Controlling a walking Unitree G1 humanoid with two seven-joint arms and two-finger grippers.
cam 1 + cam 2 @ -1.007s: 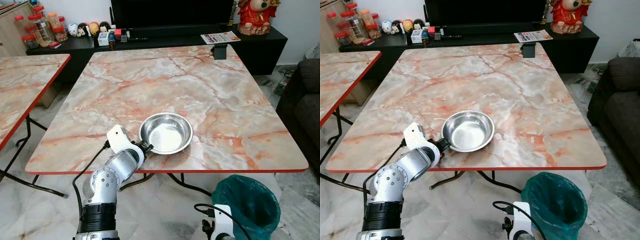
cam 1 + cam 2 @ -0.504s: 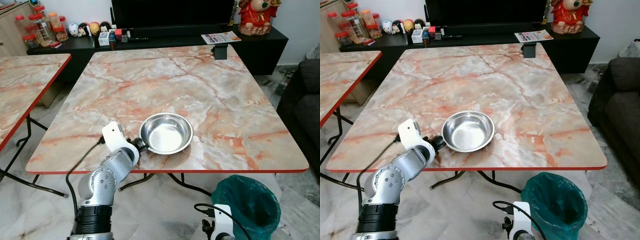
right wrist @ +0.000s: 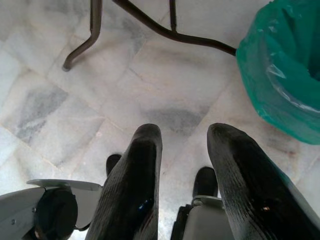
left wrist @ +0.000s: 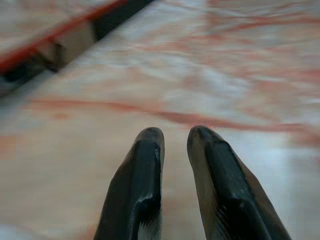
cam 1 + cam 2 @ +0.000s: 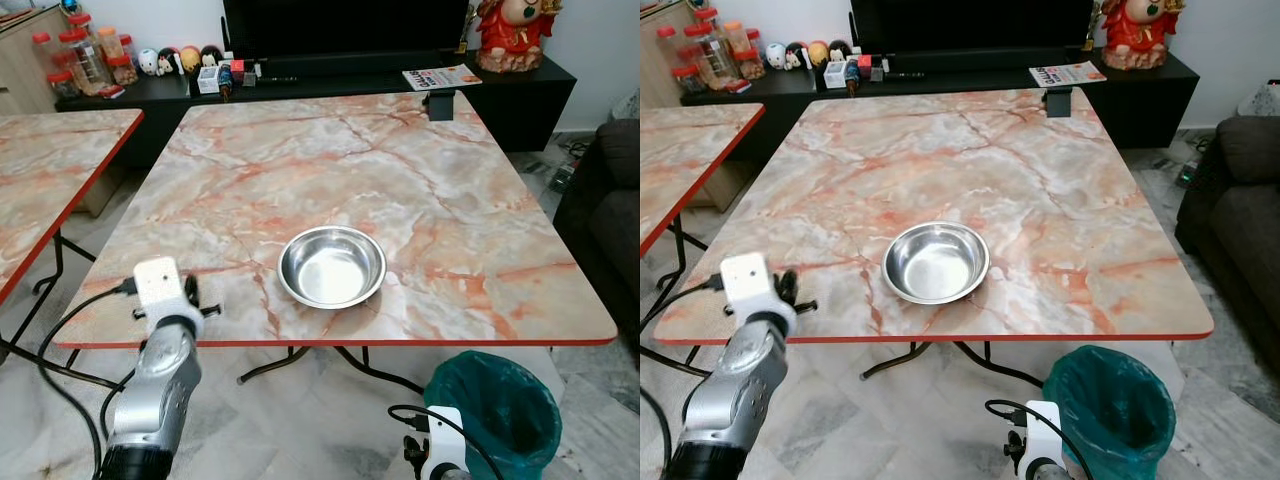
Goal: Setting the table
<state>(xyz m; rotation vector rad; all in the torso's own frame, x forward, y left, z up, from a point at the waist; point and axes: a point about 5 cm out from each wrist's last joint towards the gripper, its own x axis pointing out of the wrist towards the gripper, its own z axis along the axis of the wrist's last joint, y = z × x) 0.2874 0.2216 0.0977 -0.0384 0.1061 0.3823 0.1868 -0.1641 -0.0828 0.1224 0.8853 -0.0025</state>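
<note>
A shiny steel bowl (image 5: 332,266) sits upright on the marble table (image 5: 300,150) near its front edge, slightly left of centre. My left gripper (image 5: 196,300) hovers over the table's front left corner, well left of the bowl and apart from it. In the left wrist view its fingers (image 4: 145,170) stand open by a narrow gap over bare marble, nothing between them. My right gripper (image 3: 182,135) hangs low beside the table, open and empty, pointing at the floor.
A green-lined bin (image 5: 495,405) stands on the floor by the front right corner, near my right arm. A second marble table (image 5: 50,170) is on the left, a dark sofa (image 5: 615,200) on the right. A small black object (image 5: 438,103) is at the table's far edge.
My left gripper let go of the bowl's left rim and swung left to the table's front left corner. The bowl stayed in place.
</note>
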